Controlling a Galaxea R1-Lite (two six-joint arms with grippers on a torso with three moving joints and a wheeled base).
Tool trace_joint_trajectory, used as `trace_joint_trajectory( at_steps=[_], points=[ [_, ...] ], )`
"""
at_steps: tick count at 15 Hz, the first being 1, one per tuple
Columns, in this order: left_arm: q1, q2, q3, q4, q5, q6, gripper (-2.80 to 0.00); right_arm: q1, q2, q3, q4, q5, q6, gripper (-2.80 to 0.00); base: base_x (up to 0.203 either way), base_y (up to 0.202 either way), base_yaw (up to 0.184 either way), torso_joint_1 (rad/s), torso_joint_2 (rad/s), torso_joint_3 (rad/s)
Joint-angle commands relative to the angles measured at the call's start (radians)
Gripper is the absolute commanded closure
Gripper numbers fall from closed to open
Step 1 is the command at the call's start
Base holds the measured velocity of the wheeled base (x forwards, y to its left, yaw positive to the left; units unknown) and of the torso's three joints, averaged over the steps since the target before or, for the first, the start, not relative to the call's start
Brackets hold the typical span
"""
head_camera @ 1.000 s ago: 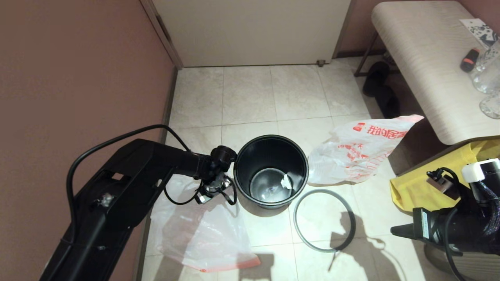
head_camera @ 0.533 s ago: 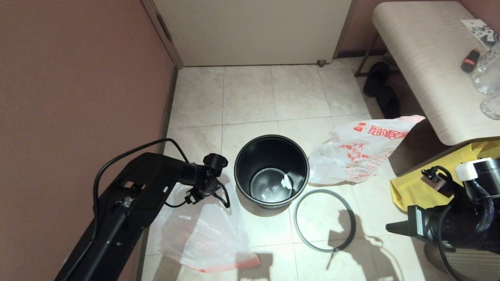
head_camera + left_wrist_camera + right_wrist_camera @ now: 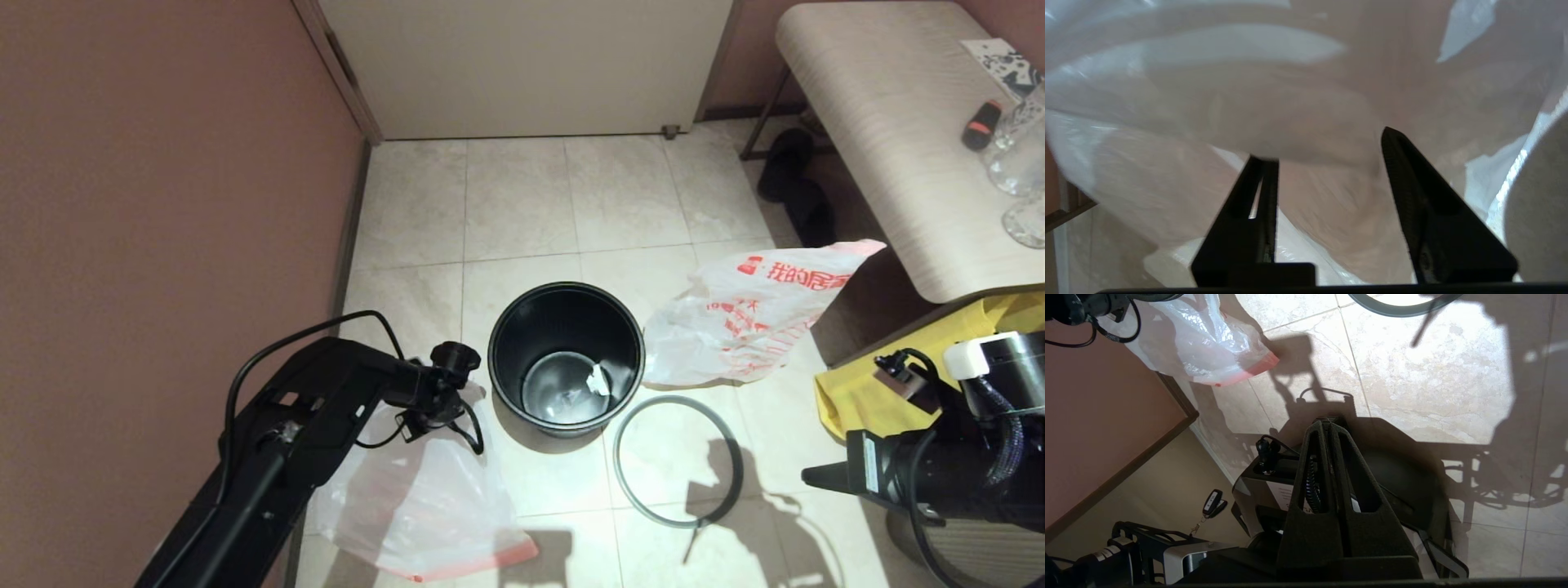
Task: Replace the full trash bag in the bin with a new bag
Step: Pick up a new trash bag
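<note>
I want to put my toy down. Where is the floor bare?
Bare tiles lie between the bin and the door. It is crowded nearer: grey hoop, full trash bag, and new bag under the left gripper.

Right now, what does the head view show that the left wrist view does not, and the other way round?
Only the head view shows the bin, the grey hoop lying on the floor beside it, the full trash bag and the right gripper. Only the left wrist view shows the left gripper's fingers apart with crinkled plastic close in front of them. Both show the new bag.
</note>
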Motion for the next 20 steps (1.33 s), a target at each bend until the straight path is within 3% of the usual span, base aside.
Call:
trace_joint_trajectory(
  at_steps=[1,8,12,15,20],
  points=[
    [0.0,-0.031,0.001,0.011,0.003,-0.005,0.0,0.001,-0.019,0.0,0.002,0.002,0.003,0.0,0.0,0.0,0.0,0.0,0.0,0.0],
    [-0.012,-0.119,0.096,0.058,-0.007,-0.028,0.0,0.001,-0.107,0.019,0.044,0.001,0.006,0.0,0.0,0.0,0.0,0.0,0.0,0.0],
    [-0.035,-0.329,0.2,0.087,-0.02,-0.036,0.0,0.002,-0.155,0.024,0.075,0.0,0.006,0.0,0.0,0.0,0.0,0.0,0.0,0.0],
    [-0.075,-0.532,0.285,0.189,-0.023,-0.064,0.0,0.002,-0.227,0.02,0.139,-0.001,0.007,0.0,0.0,0.0,0.0,0.0,0.0,0.0],
    [-0.188,-0.866,0.338,0.468,-0.025,-0.083,0.0,0.0,-0.237,-0.055,0.187,-0.007,0.005,0.0,0.0,0.0,0.0,0.0,0.0,0.0]
  ],
)
